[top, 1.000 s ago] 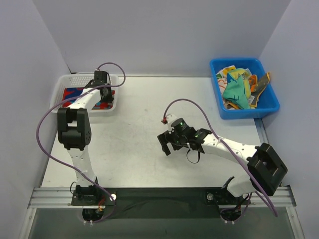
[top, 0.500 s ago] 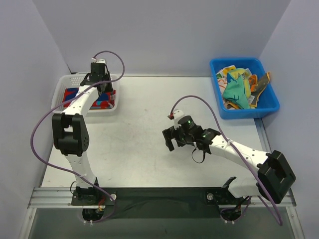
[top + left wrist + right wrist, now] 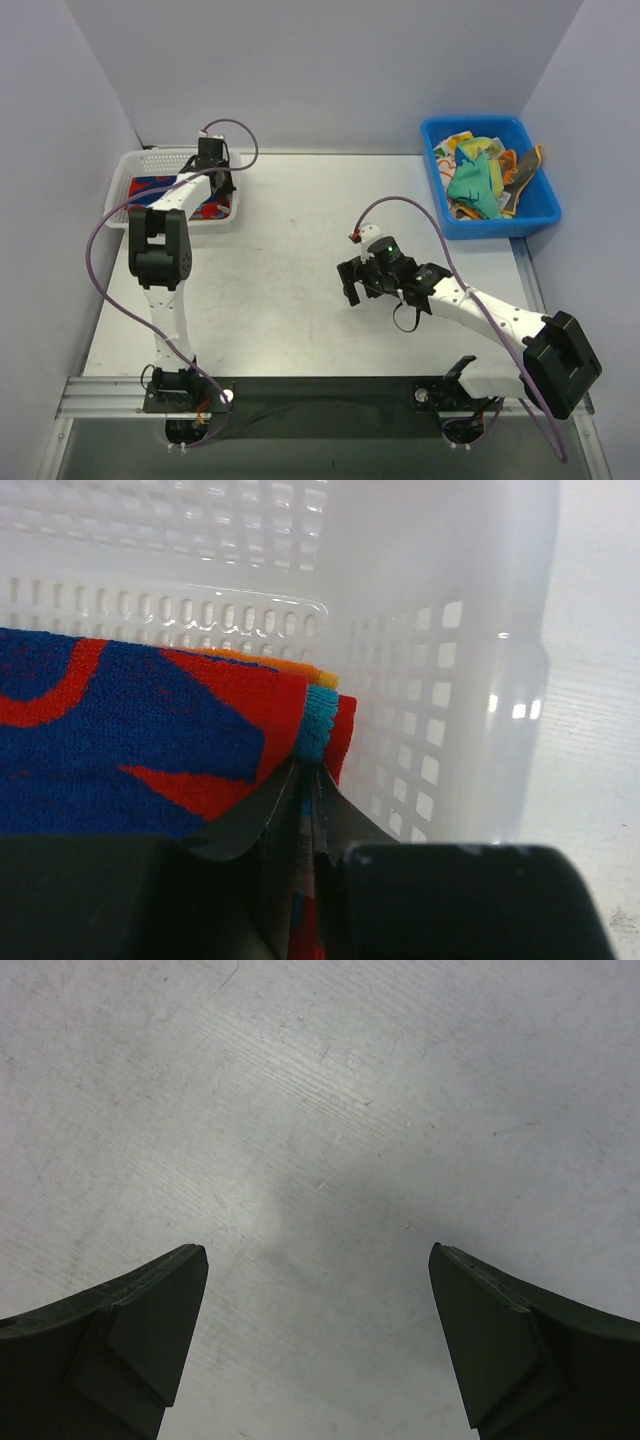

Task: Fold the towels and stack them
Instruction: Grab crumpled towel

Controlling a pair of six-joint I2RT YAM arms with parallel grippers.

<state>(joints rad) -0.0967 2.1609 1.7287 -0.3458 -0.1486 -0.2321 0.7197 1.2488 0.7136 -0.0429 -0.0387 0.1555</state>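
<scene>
Left wrist view has the left gripper (image 3: 308,775) pinched almost shut on the corner edge of the red-and-blue towel (image 3: 130,720). It lies folded in the white basket (image 3: 440,680), close against the mesh wall, with a teal strip and an orange edge in the same stack, so which layer sits in the pinch is hard to tell. On the right wrist view the right gripper (image 3: 318,1250) hangs wide open, holding nothing, above the table (image 3: 300,1080), and the top camera shows the other towels (image 3: 478,180) heaped in the blue bin (image 3: 535,215) at the far right, well apart from both arms.
</scene>
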